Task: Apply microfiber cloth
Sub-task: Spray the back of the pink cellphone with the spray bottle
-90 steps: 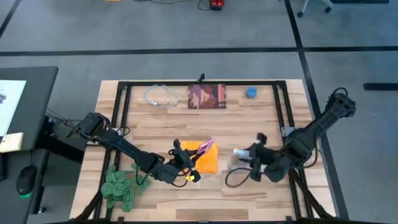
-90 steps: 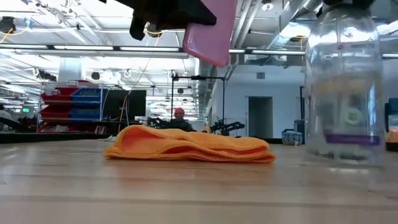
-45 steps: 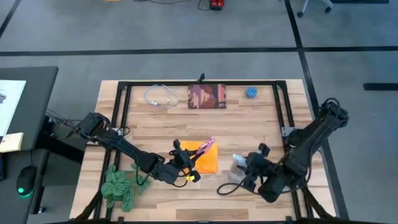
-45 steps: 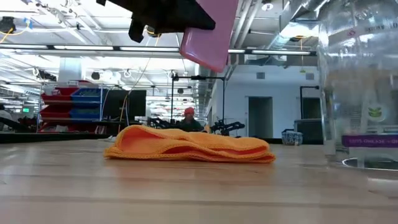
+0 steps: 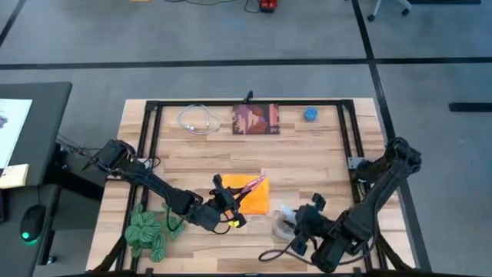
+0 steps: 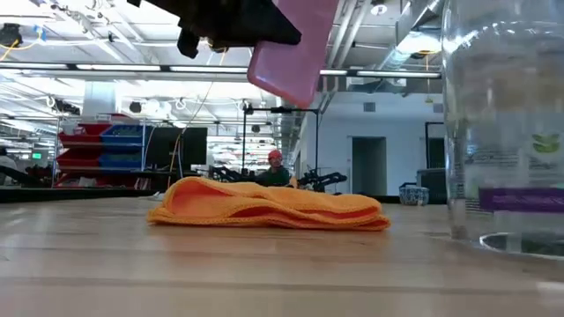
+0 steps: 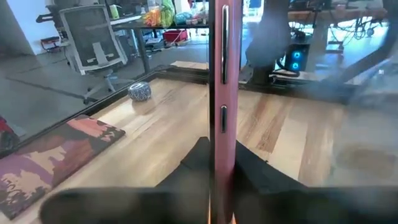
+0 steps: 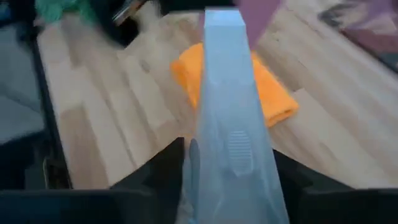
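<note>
Two grippers: both loaded, neither on the cloth yet.
Left side: left gripper [image 5: 235, 201], fingers closed tight on the lower end of the pink-cased phone [image 5: 254, 183], holding it on edge and tilted, lifted clear of the bench [image 5: 192, 158].
Right side: right gripper [image 5: 298, 228], fingers closed around the clear spray bottle [image 5: 285, 221], bottle upright; base on the bench or just off it, cannot tell which.
Task's thing: microfiber cloth [image 5: 258, 200], orange, loosely folded, lying flat just beyond the left fingertips and right under the raised phone; ahead of the right fingers, past the top of the bottle.
Step in hand: by the look of it, clearing the bottle away so the right fingers can go for the cloth. A judgement, not a certainty.
Doing it well: stand the bottle down off to the side of the right fingers, well apart from the cloth. Open the fingers only once the base sits flat. Then come in at the cloth edge nearest the right fingers and pinch the top fold rather than the whole heap.
Left's job: keep the phone steady, broad face turned toward the right fingers.
Watch out: soft fabric, likely to drag and unfold on the lift. Press lightly on the wipe, or risk twisting the phone in the left fingers.
</note>
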Robot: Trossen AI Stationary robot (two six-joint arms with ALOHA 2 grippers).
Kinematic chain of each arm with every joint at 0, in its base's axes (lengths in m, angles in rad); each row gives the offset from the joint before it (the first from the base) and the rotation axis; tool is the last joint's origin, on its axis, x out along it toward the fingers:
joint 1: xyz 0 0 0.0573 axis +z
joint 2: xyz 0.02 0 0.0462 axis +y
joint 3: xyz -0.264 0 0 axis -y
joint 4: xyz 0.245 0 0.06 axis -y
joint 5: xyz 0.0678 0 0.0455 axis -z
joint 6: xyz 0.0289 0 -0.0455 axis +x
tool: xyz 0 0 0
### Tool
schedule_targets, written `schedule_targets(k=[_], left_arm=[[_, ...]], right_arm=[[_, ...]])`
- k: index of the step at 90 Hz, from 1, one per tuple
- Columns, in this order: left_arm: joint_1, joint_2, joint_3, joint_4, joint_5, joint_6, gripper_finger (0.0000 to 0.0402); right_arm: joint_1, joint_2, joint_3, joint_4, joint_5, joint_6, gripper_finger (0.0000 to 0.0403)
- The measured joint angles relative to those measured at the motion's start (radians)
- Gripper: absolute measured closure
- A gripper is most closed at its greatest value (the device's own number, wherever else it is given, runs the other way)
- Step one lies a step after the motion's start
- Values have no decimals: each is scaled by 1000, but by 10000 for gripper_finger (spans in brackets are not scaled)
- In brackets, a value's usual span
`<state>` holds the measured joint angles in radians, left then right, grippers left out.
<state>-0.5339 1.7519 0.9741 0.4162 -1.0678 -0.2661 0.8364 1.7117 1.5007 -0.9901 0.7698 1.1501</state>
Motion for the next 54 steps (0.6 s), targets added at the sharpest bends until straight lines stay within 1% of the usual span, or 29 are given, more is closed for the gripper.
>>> schedule_targets(k=[7, 13, 18, 23, 34, 46, 54], left_arm=[[0, 0, 0, -6, -1, -2, 393], [0, 0, 0, -9, 0, -4, 393], [0, 0, 0, -9, 0, -4, 393], [0, 0, 0, -9, 0, -4, 393], [0, 0, 0, -9, 0, -5, 393], [-2, 0, 0, -8, 0, -8, 393], [-4, 0, 0, -8, -1, -9, 393]], right_arm=[[-6, 4, 11, 3, -37, -83, 153], [-20, -3, 29, 7, -92, -135, 111], [-31, -12, 43, -6, -146, -164, 85], [-42, -20, 54, -16, -200, -179, 69], [-39, -32, 54, -34, -278, -187, 62], [-30, -34, 54, 6, -365, -190, 79], [-25, -34, 54, 48, -381, -200, 89]])
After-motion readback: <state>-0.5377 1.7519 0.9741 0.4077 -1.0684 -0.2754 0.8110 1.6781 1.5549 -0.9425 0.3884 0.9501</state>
